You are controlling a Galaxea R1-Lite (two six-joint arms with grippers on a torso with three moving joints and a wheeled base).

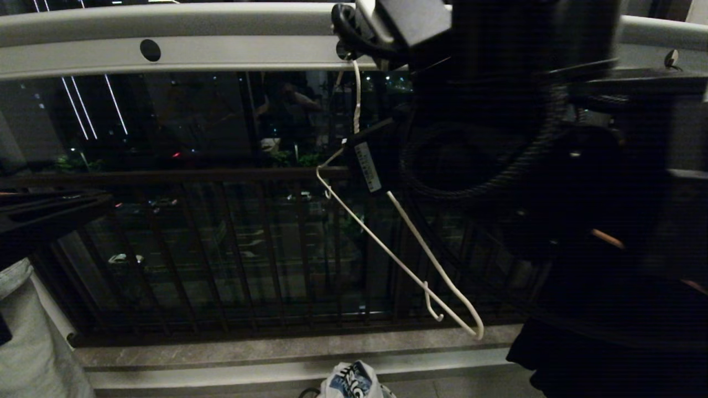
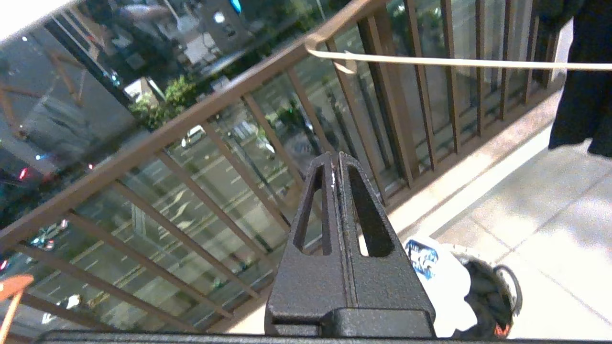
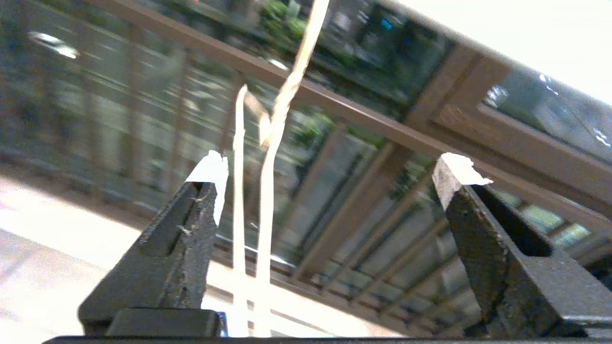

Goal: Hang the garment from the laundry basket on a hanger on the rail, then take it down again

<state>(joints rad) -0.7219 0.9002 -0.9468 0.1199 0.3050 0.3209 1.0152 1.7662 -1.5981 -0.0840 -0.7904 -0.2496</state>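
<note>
- While the head view hides them, the right gripper (image 3: 330, 172) fingers gape wide around the thin cream-white wire hanger (image 3: 265, 200), gripping nothing.
- Left gripper (image 2: 336, 160) fingers pressed together, empty.

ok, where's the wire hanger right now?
Head view, centre: the cream wire hanger hangs tilted from the grey rail, bare, in front of the balcony railing, with the right gripper open around its neck.

You will find no legible text anywhere. The garment (image 1: 350, 381) in the laundry basket (image 2: 497, 296) carries a blue-and-black printed logo with white letters, but they cannot be made out. A white label (image 1: 368, 167) on the robot's dark arm bears small print, also unreadable.
</note>
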